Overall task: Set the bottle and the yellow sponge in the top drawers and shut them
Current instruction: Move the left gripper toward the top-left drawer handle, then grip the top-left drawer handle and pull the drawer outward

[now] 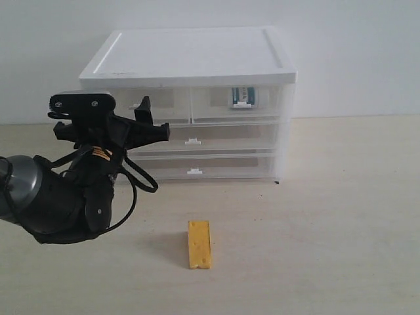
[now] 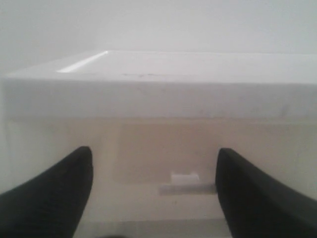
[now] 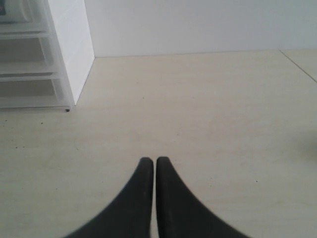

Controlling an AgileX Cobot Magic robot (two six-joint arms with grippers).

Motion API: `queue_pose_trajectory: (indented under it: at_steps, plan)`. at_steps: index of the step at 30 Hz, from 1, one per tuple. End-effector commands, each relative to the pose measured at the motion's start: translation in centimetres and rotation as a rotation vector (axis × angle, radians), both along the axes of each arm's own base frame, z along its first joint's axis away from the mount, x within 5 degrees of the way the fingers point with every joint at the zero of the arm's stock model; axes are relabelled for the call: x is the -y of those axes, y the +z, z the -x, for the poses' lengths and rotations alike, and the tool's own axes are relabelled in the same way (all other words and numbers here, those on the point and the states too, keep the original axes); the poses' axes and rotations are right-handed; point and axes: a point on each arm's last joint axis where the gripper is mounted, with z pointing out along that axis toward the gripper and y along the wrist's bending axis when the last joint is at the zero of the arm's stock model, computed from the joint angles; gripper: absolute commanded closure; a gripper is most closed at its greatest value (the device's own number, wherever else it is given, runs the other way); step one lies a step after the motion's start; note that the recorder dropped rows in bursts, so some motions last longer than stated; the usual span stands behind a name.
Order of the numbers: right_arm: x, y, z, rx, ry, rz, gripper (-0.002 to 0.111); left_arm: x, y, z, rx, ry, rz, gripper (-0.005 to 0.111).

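Worktop [image 1: 341, 216] of pale wood carries a white-topped cabinet [image 1: 190, 56] against its back edge, a little toward the left. Both top drawers [image 1: 213, 105] look shut. The left pincer [image 2: 153, 153] stands open at the front of the left one. The right pincer [image 3: 150, 161] is closed on nothing, well above bare worktop beyond the cabinet's right side. The yellow sponge [image 1: 199, 244] lies near the front edge, about midway along. The bottle [image 1: 243, 96] sits inside the right top drawer. The left drawer's small tab handle [image 2: 184, 178] is between the open fingers, untouched. I'd say opening that drawer for the sponge is in hand. Next: nip the tab and draw straight toward the front edge.
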Motion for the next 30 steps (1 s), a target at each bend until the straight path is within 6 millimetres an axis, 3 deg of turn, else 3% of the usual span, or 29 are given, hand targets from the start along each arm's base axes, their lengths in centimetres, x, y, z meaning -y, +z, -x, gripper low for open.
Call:
queue_pose_trajectory:
  at_steps: [1, 10, 21, 30]
  plan:
    - [0.0, -0.1, 0.0, 0.007, -0.001, 0.0, 0.108, 0.3, 0.2, -0.2, 0.025, -0.039, -0.007, 0.043]
    - [0.0, -0.1, 0.0, 0.007, -0.001, 0.0, 0.108, 0.7, 0.9, -1.0, 0.013, -0.028, 0.023, 0.043]
    - [0.0, -0.1, 0.0, 0.007, -0.001, 0.0, 0.108, 0.8, -0.4, -1.1, -0.045, -0.034, -0.021, 0.043]
    - [0.0, -0.1, 0.0, 0.007, -0.001, 0.0, 0.108, 0.9, 0.0, -1.4, -0.024, -0.023, -0.059, 0.047]
